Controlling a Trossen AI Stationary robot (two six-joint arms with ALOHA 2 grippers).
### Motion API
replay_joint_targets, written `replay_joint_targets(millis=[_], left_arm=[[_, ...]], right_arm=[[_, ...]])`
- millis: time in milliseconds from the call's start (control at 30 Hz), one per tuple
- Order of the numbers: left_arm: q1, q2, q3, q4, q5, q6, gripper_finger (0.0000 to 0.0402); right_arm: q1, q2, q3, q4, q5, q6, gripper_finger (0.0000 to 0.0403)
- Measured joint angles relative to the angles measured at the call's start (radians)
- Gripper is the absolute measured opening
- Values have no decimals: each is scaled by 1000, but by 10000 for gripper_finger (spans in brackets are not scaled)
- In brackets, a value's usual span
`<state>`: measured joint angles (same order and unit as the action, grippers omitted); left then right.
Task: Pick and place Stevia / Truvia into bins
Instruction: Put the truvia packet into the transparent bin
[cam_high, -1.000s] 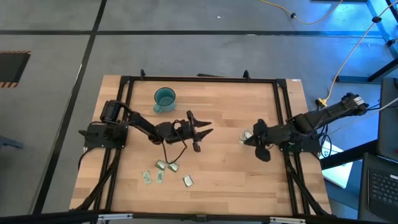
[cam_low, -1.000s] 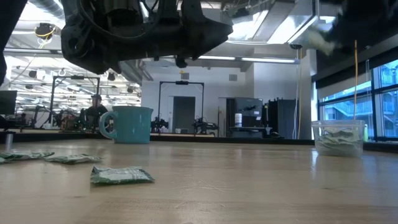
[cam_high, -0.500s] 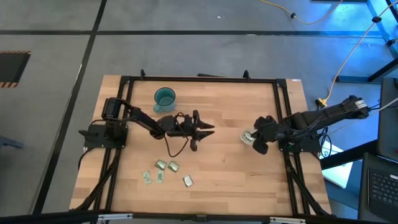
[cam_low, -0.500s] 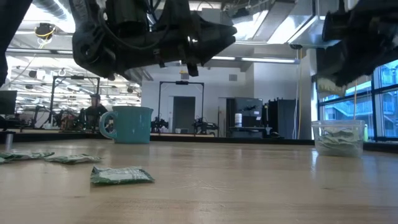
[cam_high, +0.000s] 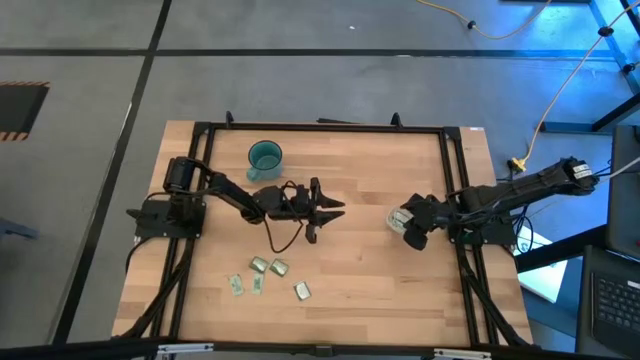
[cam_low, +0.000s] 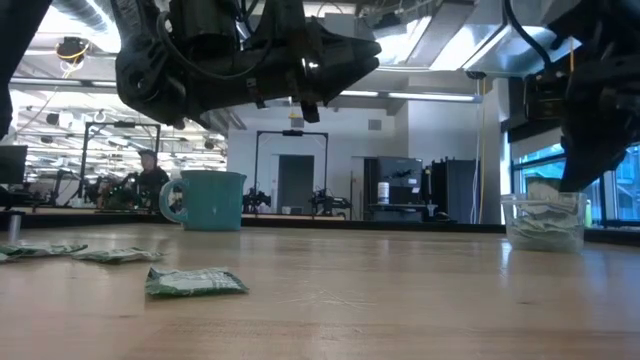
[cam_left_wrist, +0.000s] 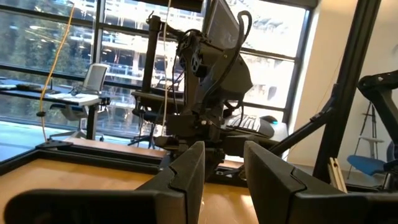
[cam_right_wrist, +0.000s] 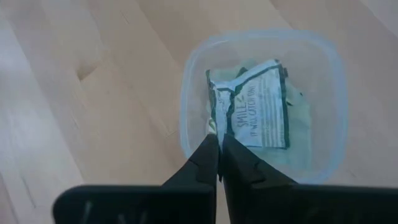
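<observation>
From above I see my right hand at the clear cup on the right side of the tabletop, its fingers pressed together on a green-and-white sachet. In the right wrist view they pinch that sachet at one corner; it hangs over the cup's mouth, printed face toward the camera, its long axis roughly in line with the fingers and slightly tilted. More sachets lie inside the cup, which in the low view stands upright at the right, partly filled. My left hand hovers above the middle of the tabletop, pointing toward the right arm, with its fingers a narrow gap apart and nothing between them. The teal cup stands upright near the far edge, behind the left arm. The loose sachets lie flat in a small cluster near the front-left, well apart from both cups: two olive-tan ones side by side, two pale green ones just to their left with long axes running roughly front to back, and one more slightly to the right, turned at an angle. In the low view a person sits in the room beyond the tabletop.
</observation>
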<state>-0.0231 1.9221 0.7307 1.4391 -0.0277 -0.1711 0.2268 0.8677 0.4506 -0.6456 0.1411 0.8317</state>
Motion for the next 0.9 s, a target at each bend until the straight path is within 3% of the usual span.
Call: replay_joint_targets(millis=[300, 533, 767, 900], left_arm=[[0, 0, 0, 0, -2, 0, 107], [0, 0, 0, 0, -2, 0, 107], [-5, 0, 0, 0, 5, 0, 106], [-17, 0, 0, -4, 73, 0, 107]], right_arm=[[-16, 0, -1, 0, -4, -58, 13], [-16, 0, -1, -3, -1, -56, 55], [-16, 0, -1, -54, 111, -58, 98], [-16, 0, -1, -68, 171, -70, 103]])
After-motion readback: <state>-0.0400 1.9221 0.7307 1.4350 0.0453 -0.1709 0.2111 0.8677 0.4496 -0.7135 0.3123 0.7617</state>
